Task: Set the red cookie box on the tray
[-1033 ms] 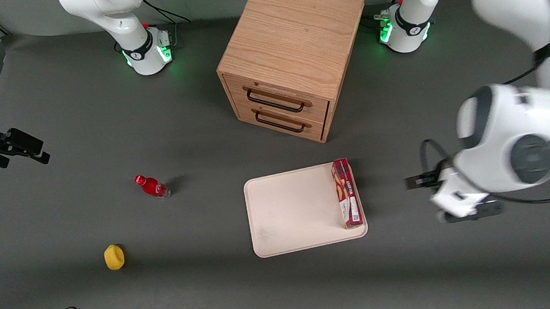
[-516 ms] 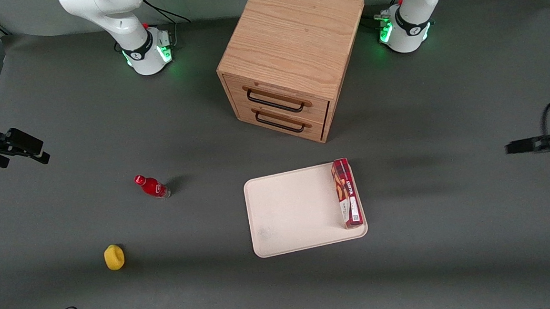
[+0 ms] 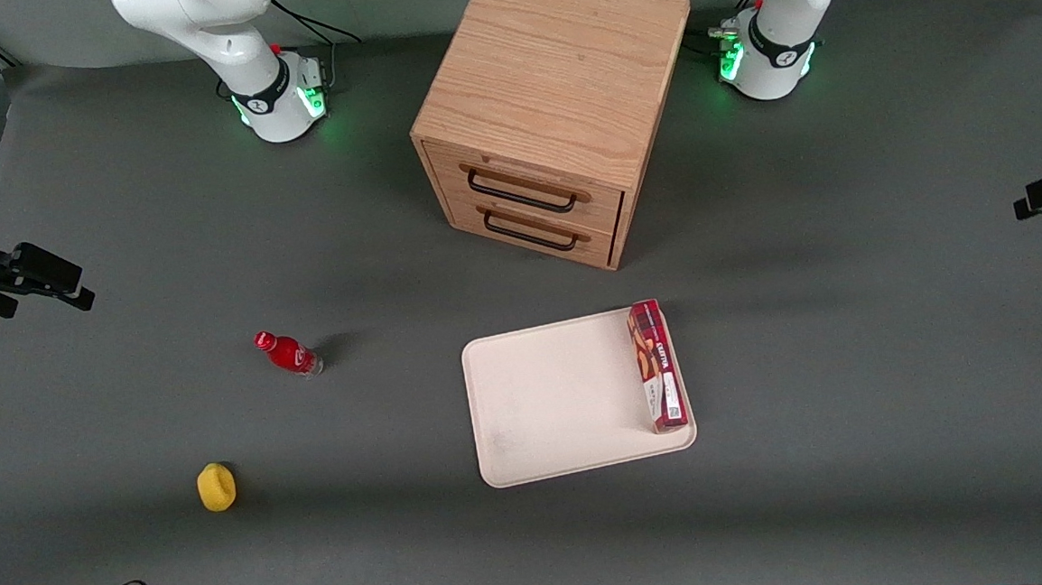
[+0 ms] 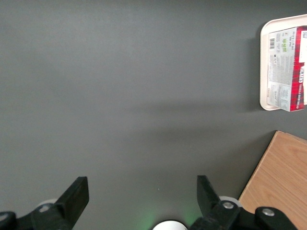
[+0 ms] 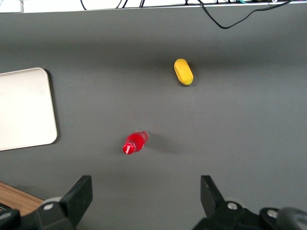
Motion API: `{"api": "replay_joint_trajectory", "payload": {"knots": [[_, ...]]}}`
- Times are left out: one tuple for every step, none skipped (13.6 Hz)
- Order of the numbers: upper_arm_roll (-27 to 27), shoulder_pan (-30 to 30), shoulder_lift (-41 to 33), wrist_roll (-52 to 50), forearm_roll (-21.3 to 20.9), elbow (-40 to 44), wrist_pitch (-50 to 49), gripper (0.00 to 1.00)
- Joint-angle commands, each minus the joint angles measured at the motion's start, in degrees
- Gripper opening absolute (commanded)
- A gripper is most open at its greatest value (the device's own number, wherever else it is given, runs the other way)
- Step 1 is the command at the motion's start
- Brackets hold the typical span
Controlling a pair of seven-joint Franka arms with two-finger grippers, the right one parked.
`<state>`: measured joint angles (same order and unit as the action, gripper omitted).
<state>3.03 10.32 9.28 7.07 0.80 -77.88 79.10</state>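
Lying on the tray (image 3: 564,398), along its rim: the box (image 3: 658,365).
The gripper (image 4: 141,196), fingers spread and empty, hangs well apart from it above bare table.

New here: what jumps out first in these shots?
The wooden two-drawer cabinet dominates mid-table. Nearer the front camera, the red cookie box lies on the beige tray, along its edge toward the working arm. The left end effector is open, high over bare mat, away from the tray.

Wooden drawer cabinet (image 3: 555,114); red bottle (image 3: 288,353); yellow, perhaps lemon-like, object (image 3: 216,487).
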Motion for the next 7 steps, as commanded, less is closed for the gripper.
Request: {"api": "replay_joint_trajectory", "payload": {"knots": [[0.0,-2.0,-7.5,-4.4,-0.3,-11.6,5.2,1.00],[0.0,-4.7,-8.6,-10.6,-0.3,-14.8,8.8,1.00],[0.0,-7.8,-8.3,-18.8,-0.9,-16.1,11.6,1.00],[0.0,-10.1,-7.9,-22.8,-1.5,-16.1,12.5,1.00],[0.0,-10.7,-7.7,-22.7,-2.3,-16.1,12.2,1.00],[0.0,-10.9,-7.8,-22.6,-2.4,-16.0,11.9,1.00],[0.0,-10.9,-7.9,-22.5,-2.4,-15.9,11.8,1.00]]}}
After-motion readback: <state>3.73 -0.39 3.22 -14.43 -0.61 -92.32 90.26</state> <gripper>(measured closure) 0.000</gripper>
